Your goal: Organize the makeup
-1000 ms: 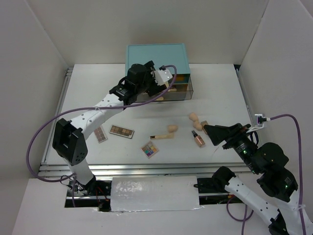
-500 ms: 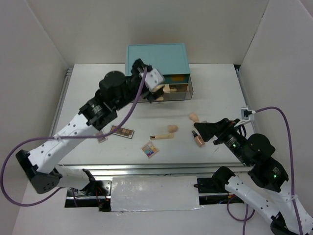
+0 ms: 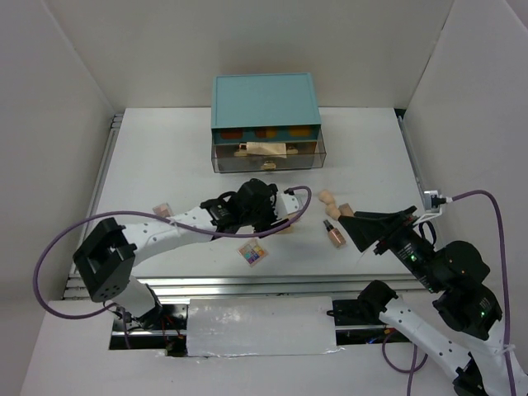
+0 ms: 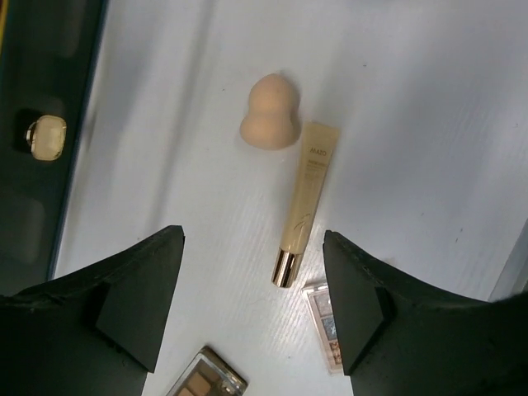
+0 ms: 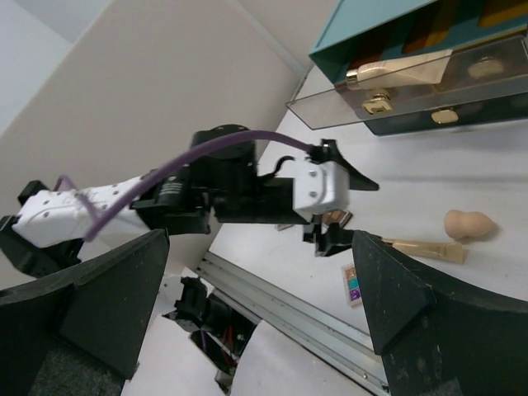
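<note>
Here, in the top view, a white table (image 3: 148, 157) carries the makeup. At far left a small eyeshadow palette (image 3: 162, 211) lies flat, partly hidden by the left arm (image 3: 165, 229), which extends low across the table toward the right. A second eyeshadow palette (image 4: 206, 381) shows only at the bottom edge of the left wrist view.

The square multicolour palette (image 3: 253, 252) lies near the front edge of the table. At back centre stands the teal chest of drawers (image 3: 266, 99). Its clear drawer (image 3: 313, 153) is pulled out and holds a stowed tube (image 3: 264, 148).

The left gripper (image 4: 252, 241) hangs over the table, jaws spread wide with nothing clasped. Beneath it lies a beige tube (image 4: 304, 202), its gold cap toward the camera. A peach sponge (image 4: 270, 124) sits just beside the tube's far end.

Further right a second sponge (image 3: 327, 198) rests alone, and near it the brownish bottle (image 3: 334, 234) lies on its side. The right gripper (image 5: 260, 241) is at far right, jaws fully apart and empty. In the top view its tips are near the bottle but apart from it.
</note>
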